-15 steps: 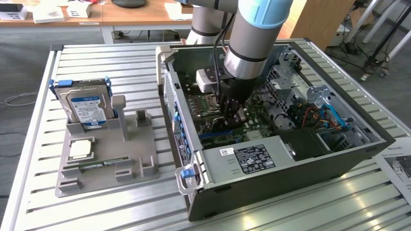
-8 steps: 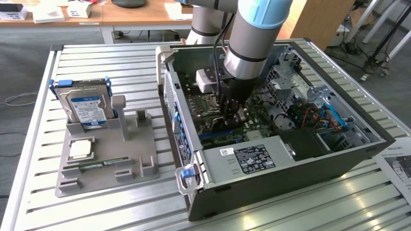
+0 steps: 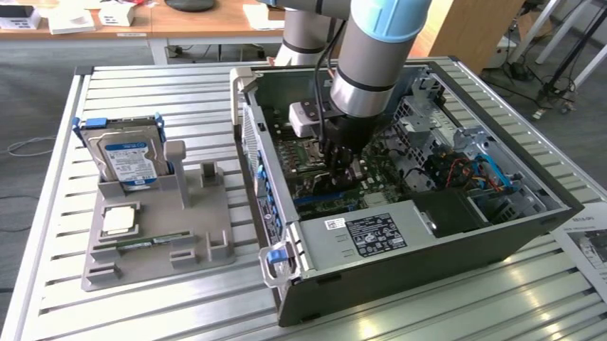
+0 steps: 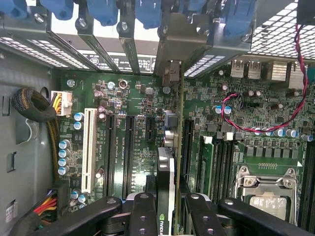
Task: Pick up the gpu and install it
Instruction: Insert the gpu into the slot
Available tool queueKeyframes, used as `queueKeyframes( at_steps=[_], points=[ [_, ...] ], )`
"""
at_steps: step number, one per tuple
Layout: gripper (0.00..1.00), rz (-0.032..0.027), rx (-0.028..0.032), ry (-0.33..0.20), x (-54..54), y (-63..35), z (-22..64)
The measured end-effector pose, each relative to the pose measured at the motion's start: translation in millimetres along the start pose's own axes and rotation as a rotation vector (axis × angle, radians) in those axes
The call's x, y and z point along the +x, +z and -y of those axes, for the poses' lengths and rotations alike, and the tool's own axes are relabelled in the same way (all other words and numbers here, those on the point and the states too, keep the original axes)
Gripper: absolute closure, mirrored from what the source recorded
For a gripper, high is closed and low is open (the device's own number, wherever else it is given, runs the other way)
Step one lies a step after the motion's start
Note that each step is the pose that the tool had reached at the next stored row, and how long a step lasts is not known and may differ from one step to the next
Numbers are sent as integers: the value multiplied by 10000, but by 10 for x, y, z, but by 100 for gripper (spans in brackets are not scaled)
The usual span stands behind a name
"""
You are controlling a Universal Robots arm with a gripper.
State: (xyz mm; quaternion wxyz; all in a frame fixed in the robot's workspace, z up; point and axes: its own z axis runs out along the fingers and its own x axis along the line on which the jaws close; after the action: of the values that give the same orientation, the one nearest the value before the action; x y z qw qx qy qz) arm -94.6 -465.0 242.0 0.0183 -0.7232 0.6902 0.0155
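The fingers (image 4: 142, 214) clasp the gpu (image 4: 166, 169) edge-on inside the computer case (image 3: 427, 273); it stands over the motherboard (image 4: 123, 98) slots. A hard drive (image 3: 128, 160) stands in the grey holder (image 3: 190, 241).

A slatted aluminium worktop (image 3: 142, 305) stands on grey carpet floor (image 3: 38, 92) (light glints at five o'clock); wooden desk (image 3: 204, 25) at twelve, wooden cabinet (image 3: 474, 28) at one.

The wrist view's edge cuts off the gpu (image 4: 166, 184) and claw (image 4: 167, 209); inside the computer case (image 3: 427, 273), the arm (image 3: 374, 64) covers the gpu's slot.
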Motion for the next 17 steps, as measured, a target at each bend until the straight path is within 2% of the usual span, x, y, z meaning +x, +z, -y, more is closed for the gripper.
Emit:
queueKeyframes(
  at_steps=[7, 17],
  points=[
    [73, 0, -9, 0, 1, 0, 25],
    [73, 0, 9, -3, 0, 1, 0]
  ],
)
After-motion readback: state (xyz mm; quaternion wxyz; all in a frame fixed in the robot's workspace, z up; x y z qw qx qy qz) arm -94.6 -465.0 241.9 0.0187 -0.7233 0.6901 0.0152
